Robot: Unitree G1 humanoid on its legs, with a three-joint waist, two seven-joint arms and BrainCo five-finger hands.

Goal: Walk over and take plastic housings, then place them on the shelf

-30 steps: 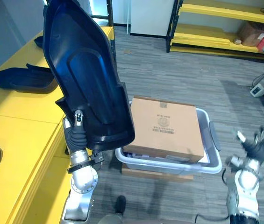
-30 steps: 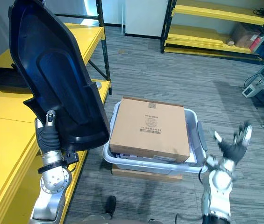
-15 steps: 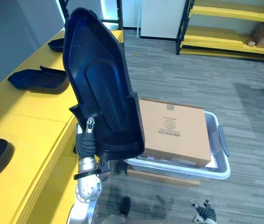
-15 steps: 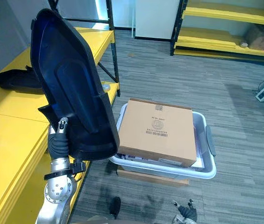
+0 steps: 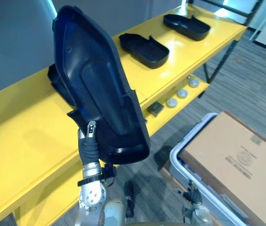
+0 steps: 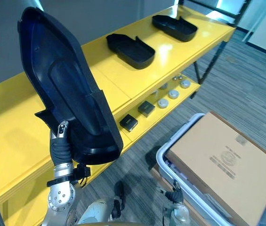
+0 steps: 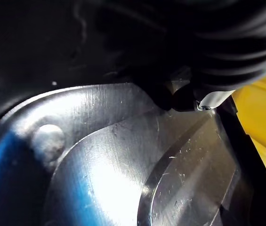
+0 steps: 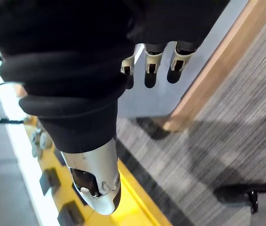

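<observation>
Housing [image 5: 97, 94] is gripped upright by L hand [image 5: 89, 145] by yellow shelf [image 5: 24, 136]; R hand [image 8: 152, 59] fingers relaxed, empty.

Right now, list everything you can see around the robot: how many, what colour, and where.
Held plastic housing: one, dark blue, upright in the left hand, in front of the shelf.
Shelved housings: three, dark, on the top board; one is mostly hidden behind the held one.
Shelf: one, yellow, top and lower boards showing.
Round pieces: several, pale, on the lower board.
Square blocks: four, dark, on the lower board.
Cardboard box: one, brown, in the tub.
Tub: one, pale grey, on the floor.
Left hand: closed on the held housing's lower edge.
Right hand: low beside the tub, fingers relaxed, holding nothing.
</observation>
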